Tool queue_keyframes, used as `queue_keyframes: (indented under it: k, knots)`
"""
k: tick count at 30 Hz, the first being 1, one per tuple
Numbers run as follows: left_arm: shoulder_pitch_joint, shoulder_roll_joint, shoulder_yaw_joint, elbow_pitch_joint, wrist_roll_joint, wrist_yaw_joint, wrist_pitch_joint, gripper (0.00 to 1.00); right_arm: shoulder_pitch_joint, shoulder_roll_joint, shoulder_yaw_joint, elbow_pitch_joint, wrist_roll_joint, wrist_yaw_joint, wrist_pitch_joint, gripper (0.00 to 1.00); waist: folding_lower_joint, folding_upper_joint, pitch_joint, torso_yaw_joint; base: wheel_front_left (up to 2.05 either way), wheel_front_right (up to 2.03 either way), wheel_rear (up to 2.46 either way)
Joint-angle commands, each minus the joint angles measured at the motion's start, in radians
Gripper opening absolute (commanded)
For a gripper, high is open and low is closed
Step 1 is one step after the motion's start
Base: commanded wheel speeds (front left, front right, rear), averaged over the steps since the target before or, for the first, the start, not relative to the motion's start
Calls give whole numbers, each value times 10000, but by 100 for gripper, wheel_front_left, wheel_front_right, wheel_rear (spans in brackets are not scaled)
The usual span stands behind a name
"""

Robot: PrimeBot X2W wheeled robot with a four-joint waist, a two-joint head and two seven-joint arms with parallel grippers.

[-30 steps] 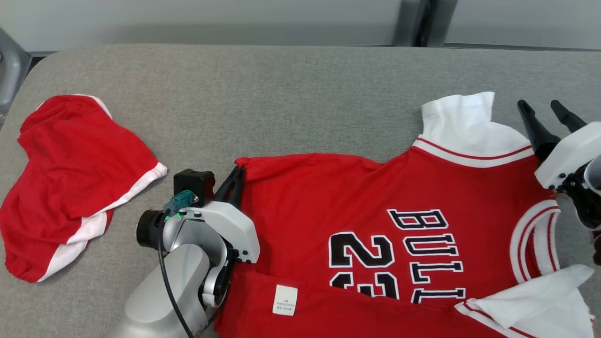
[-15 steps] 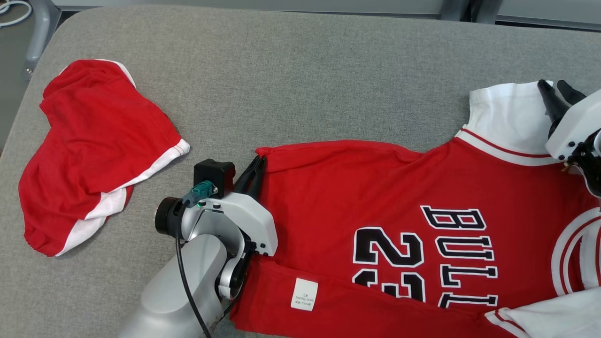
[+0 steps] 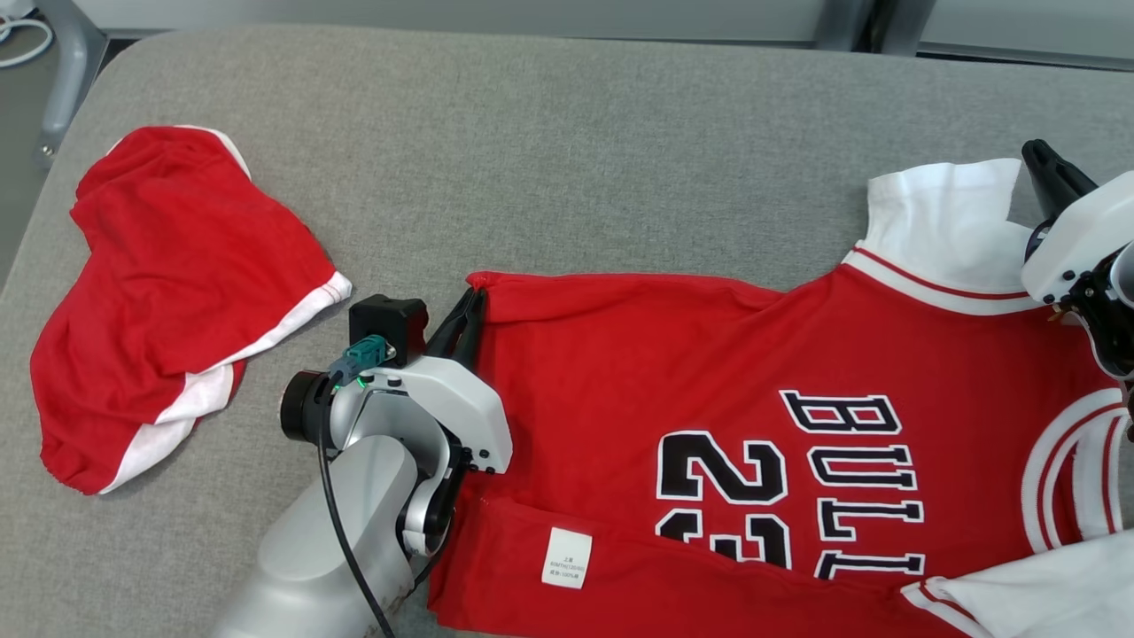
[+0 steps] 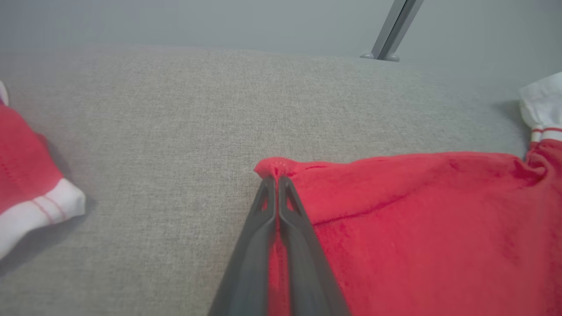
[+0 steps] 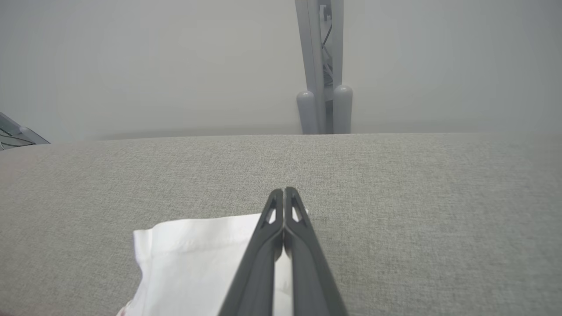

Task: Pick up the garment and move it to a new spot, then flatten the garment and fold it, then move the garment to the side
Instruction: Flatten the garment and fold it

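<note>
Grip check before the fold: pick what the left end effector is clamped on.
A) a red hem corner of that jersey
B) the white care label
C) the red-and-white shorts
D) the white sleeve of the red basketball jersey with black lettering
A: the left end effector is shut on the red hem corner of the red basketball jersey, with fabric pinched between its fingers.
</note>
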Motion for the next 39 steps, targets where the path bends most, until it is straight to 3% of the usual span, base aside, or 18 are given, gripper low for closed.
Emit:
queue_keyframes:
  k: [1,13,18,21,26,32,33,34,39]
  knots:
    - [-46,44,49,25,-68,-14,-58,0,128,-63,45,-59,81,1,-113,0,0,0,-104,-82,0,0,0]
    - [347,145,202,411,-347,17,-202,0,859,-596,756,-1245,792,1,-1338,0,0,0,-1027,-745,0,0,0]
    - [613,273,329,604,-519,43,-307,0,1344,-974,984,-2041,-542,1,-2481,0,0,0,-1409,-1172,0,0,0]
    - [793,356,424,681,-624,72,-382,0,1887,-969,333,-2561,-1236,-1,-2612,0,0,0,-1616,-1434,0,0,0]
    - [1099,497,703,758,-887,153,-557,0,3707,-334,-1653,-3971,-2295,-1,-2614,0,0,0,-1901,-1844,0,0,0]
    - [1444,624,908,836,-1107,186,-702,0,6286,1094,-3898,-5641,-3906,1,-2619,0,0,0,-2129,-2162,0,0,0]
    - [1473,617,925,834,-1124,196,-724,0,6582,1309,-4222,-5904,-4262,1,-2620,72,0,0,-2144,-2191,0,0,0]
    - [1515,622,939,812,-1136,191,-742,0,6887,1591,-4486,-6112,-4506,-1,-2620,100,0,0,-2155,-2204,0,0,0]
    - [1673,695,932,777,-1188,179,-762,0,7710,2323,-5039,-6637,-5188,1,-2619,100,0,0,-2159,-2196,0,0,0]
